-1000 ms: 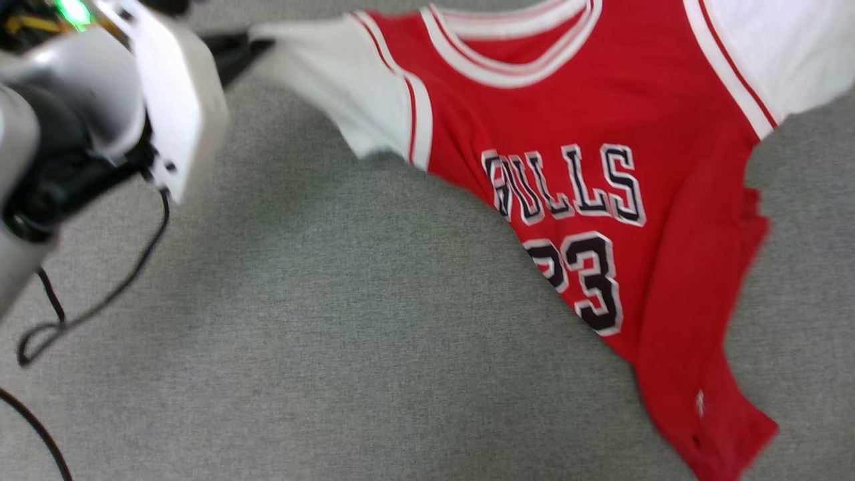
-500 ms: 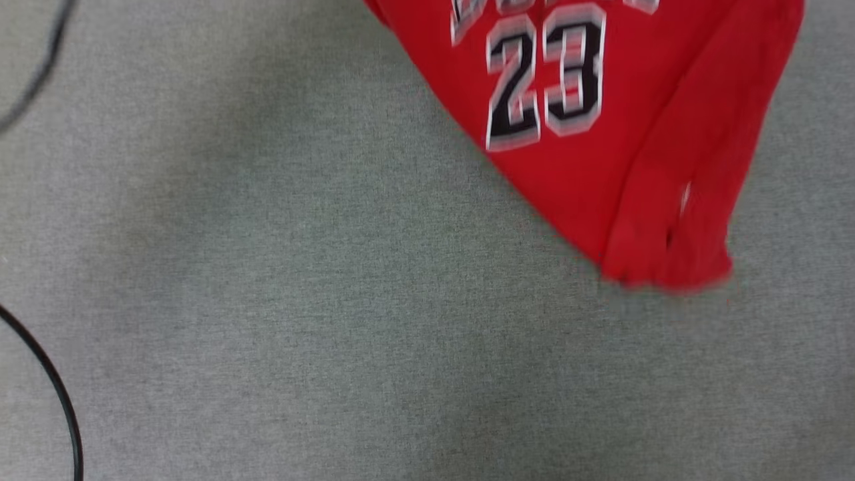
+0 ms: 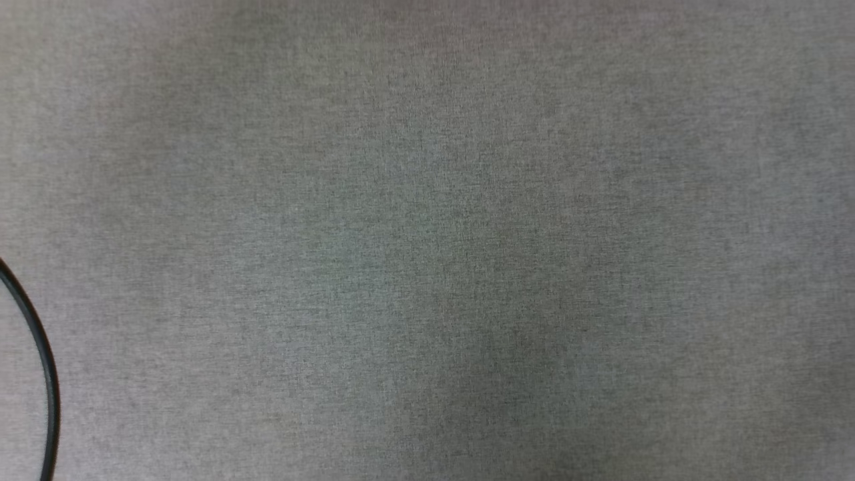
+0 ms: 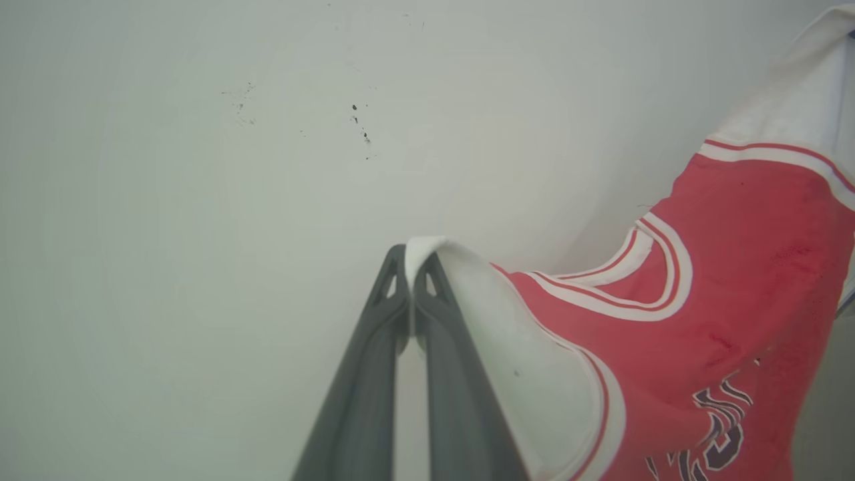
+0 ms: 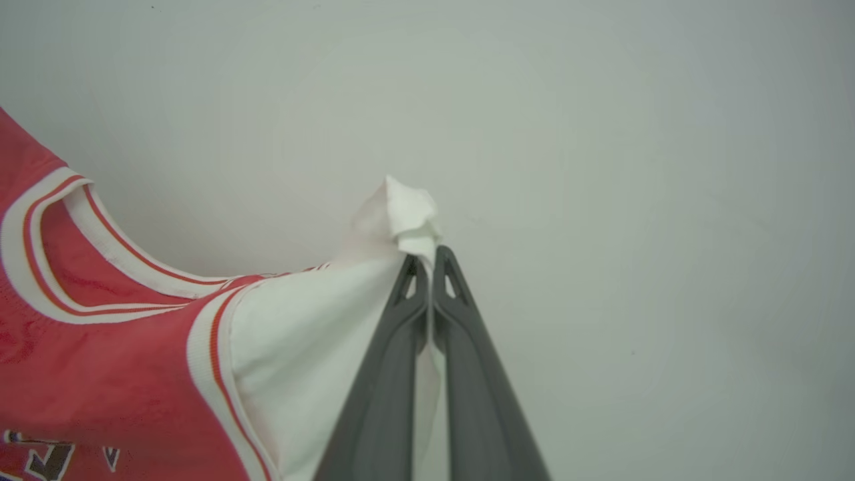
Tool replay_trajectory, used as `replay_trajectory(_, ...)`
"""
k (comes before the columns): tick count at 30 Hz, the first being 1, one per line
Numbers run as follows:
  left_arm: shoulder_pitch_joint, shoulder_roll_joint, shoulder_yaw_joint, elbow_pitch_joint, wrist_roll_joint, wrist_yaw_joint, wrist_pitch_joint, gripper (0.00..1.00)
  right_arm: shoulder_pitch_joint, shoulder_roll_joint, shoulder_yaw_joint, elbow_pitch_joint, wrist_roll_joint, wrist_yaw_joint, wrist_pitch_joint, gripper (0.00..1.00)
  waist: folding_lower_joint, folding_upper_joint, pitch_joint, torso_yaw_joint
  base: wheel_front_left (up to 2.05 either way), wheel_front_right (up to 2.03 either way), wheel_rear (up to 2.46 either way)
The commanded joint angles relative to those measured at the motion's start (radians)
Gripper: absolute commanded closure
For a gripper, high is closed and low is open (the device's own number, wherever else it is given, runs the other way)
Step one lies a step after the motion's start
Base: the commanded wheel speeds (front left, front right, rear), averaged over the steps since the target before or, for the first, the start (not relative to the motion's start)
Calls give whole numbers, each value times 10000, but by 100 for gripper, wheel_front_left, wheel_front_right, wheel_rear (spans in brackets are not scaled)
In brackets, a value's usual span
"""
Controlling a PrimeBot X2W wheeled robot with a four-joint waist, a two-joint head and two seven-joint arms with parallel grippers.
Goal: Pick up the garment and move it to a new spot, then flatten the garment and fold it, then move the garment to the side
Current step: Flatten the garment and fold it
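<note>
Your head camera looked down on a plain grey woven surface (image 3: 427, 240), with a thin black cable (image 3: 41, 361) curving along its left edge. Nothing lay on the grey stretch it showed.

The wrist cameras gave you what the head camera did not. Each looked along its own fingers at a pale, blank background (image 4: 200, 200), marked with a few dark specks in the left wrist view, and nothing stood between the claws and that background.

Your left claw (image 4: 411, 264) was pinched shut on the edge of one white sleeve (image 4: 528, 361), a fold of which wrapped over the right fingertip. Your right claw (image 5: 425, 260) was pinched shut on the other white sleeve (image 5: 314, 334), with a small bunch of white cloth sticking out past its tips.

The garment (image 4: 735, 280) hung in the air between the two claws, running right from the left claw and left from the right one. It was red, with red-and-white striped trim at the collar and along the shoulder seams, and the collar sagged in a loose curve. Parts of black, white-outlined letters showed at the bottom of both wrist views, too cut off to read.
</note>
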Motion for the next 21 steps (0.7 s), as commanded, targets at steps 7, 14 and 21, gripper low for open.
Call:
replay_trajectory(7,-698,-156,-376,889,-200,-11,-764,100,-689,441,518,1072,-283,-7,-621,100,-1,0,569,38,0,0,0)
replay_trajectory(14,91,64,-1251,1299,-755,-14,-1484,100,100,709,1320,1822,156,-7,-1299,100,-1,0,644,24,0,0,0)
replay_trajectory(21,2267,406,-2106,1156,-1448,-16,-2415,100,2120,1075,2152,2220,1169,-7,-2306,100,-1,0,7,-63,0,0,0)
